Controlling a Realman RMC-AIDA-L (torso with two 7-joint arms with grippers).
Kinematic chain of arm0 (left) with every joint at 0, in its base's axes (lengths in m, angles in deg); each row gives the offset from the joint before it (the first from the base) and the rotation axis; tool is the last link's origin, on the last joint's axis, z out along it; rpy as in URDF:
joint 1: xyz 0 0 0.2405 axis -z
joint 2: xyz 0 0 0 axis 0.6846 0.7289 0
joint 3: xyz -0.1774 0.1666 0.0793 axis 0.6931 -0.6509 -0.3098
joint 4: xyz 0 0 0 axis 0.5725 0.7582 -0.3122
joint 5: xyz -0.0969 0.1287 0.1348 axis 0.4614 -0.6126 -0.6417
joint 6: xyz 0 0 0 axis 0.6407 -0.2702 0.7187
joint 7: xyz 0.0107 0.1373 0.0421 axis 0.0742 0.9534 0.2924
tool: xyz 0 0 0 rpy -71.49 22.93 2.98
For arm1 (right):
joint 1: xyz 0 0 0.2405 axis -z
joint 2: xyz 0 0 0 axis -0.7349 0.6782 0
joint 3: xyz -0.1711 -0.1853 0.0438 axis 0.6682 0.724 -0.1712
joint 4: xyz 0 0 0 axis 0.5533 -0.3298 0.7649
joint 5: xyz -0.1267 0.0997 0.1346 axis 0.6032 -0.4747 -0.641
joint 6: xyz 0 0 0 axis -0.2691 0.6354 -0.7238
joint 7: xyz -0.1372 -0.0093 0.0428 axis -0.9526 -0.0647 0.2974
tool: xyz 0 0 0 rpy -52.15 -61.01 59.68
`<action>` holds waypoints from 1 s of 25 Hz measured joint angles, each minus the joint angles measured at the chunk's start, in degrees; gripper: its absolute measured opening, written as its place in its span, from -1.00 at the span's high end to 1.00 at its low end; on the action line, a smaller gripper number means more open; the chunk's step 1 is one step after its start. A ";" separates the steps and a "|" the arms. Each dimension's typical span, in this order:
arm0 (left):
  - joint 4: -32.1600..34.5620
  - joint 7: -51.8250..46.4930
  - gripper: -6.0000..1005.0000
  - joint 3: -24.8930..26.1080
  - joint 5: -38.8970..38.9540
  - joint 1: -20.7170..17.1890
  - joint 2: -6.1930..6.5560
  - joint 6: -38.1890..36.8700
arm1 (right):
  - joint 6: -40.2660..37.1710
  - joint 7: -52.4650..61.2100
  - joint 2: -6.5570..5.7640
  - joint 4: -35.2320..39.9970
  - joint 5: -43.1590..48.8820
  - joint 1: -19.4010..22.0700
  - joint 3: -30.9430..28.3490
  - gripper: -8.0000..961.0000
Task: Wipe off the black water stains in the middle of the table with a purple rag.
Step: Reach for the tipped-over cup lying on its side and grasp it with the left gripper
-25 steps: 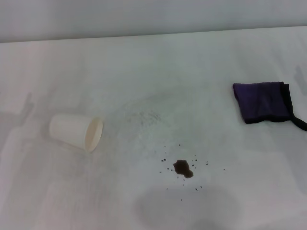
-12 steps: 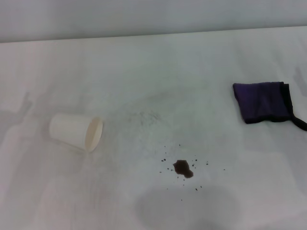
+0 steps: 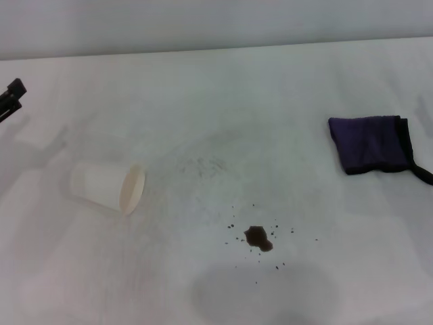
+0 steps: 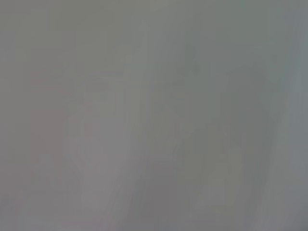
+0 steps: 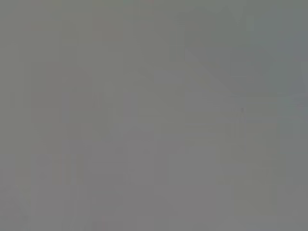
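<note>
While the left gripper [image 3: 11, 95] edges in, jaws unclear, purple rag [image 3: 371, 143] lies untouched.

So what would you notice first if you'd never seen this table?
Probably the dark stain ringed by specks, near the front middle of the white table. Then the purple rag lying far right, and a white cup tipped on its side at the left. The left gripper just pokes in at the left edge.
</note>
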 joint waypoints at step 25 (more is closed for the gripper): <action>50.69 -35.49 -0.74 9.79 -74.19 4.74 0.01 17.46 | -1.21 0.65 0.17 0.31 0.06 -0.17 0.41 -0.79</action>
